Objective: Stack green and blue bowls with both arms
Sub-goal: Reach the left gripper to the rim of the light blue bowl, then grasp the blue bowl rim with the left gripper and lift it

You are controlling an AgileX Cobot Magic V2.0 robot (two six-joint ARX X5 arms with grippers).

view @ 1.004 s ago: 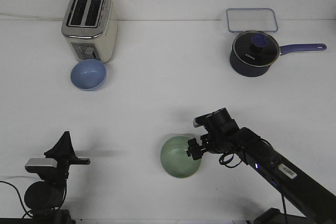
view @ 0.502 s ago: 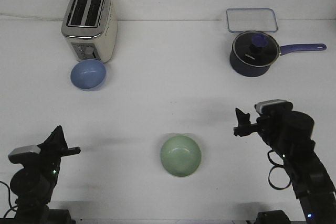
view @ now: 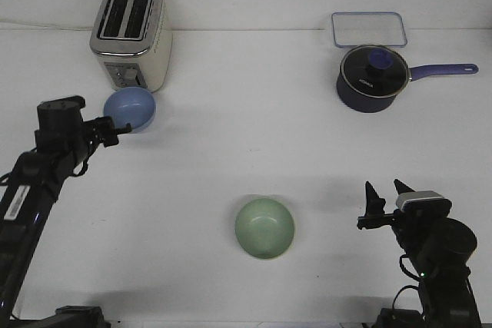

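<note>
A: Position of the bowls?

B: Blue bowl (view: pixel 130 109) toward the far-left corner of the table (view: pixel 254 120), just in front of the toaster (view: pixel 131 34). Green bowl (view: pixel 264 227) near the middle of the near edge, upright, empty, touched by nothing. Bowls well apart; not yet stacked.

A: State of the left gripper (view: pixel 121 127)?

B: Extended toward the near-left rim of the blue bowl, fingertips still well above that rim. Degree of opening not readable from the front view; no firm grip visible.

A: And the right gripper (view: pixel 383 199)?

B: Raised near the near-right corner, both fingers spread apart, nothing between them. Green bowl off to its left, clearly apart.

A: Relation governing the coming move?

B: Blue bowl below and to the right of the left fingertips and slightly farther back; left arm by far the nearer to it, right arm the nearer to the green one. Bowls round, so no long axis to align. Probable next need: lowering to and closure on the blue rim, then carriage toward the green bowl.
</note>
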